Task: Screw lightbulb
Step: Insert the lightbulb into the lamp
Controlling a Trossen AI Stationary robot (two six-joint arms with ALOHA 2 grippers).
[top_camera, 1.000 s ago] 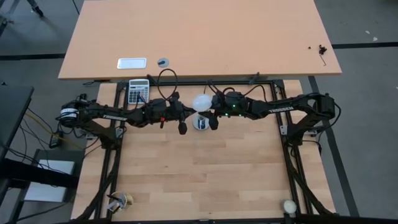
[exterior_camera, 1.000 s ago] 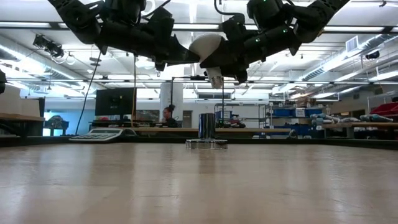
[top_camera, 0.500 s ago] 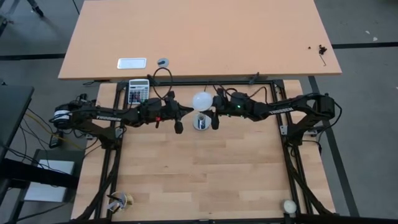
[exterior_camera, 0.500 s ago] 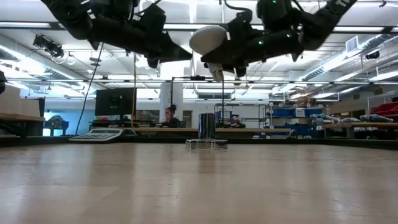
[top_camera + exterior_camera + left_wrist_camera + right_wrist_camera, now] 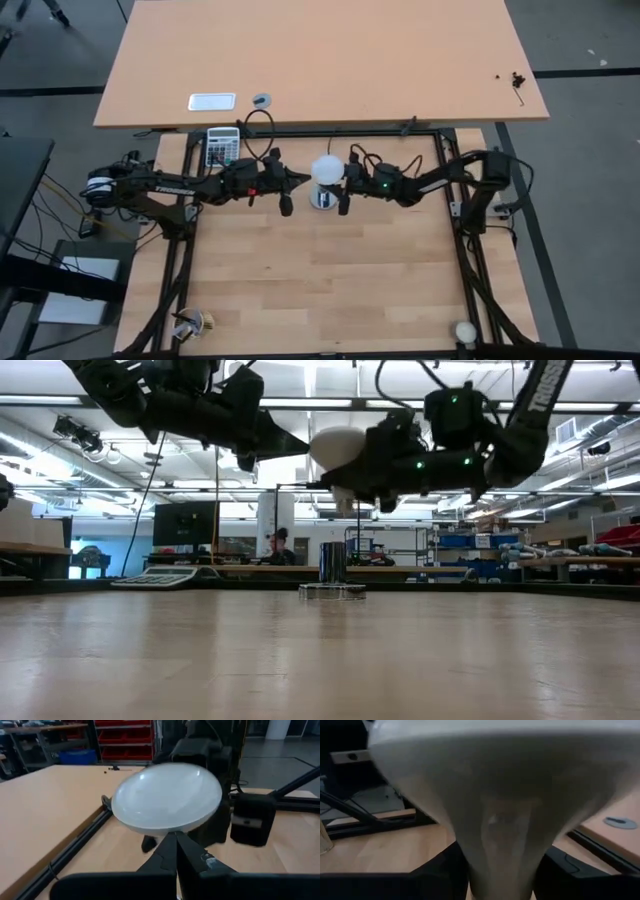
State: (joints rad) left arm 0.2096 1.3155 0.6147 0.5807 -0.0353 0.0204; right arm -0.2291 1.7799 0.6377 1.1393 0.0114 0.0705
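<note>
The white lightbulb (image 5: 326, 169) hangs over the silver socket (image 5: 322, 198), which stands on the wooden table with its black cord running to the far side. In the low view the bulb's dome (image 5: 337, 448) is up and its screw base (image 5: 346, 506) points down, well clear of the socket (image 5: 332, 572). My right gripper (image 5: 335, 182) reaches in from the table's right and is shut on the bulb. My left gripper (image 5: 300, 180) is shut and points level at the dome (image 5: 167, 795) from the left. My left gripper's shut tips (image 5: 176, 852) stand right beside the dome's lower left; I cannot tell whether they touch it. My right gripper pinches the bulb's tapering neck (image 5: 500, 835) between its two fingers (image 5: 565, 865). The fingers come level from the table's right. The bulb stands upright, dome up, lifted clear above the socket.
A calculator (image 5: 222, 146) lies at the far left of the table. A cream ball (image 5: 465, 330) sits at the near right corner and a small object (image 5: 195, 322) at the near left. Beyond stands a second tabletop (image 5: 400, 60) with a white plate (image 5: 212, 101).
My right gripper has sunk toward the socket and tipped to level, turning the bulb from tilted to upright with its dome up and its base lower over the socket. My left gripper has drawn back a little toward the table's left.
</note>
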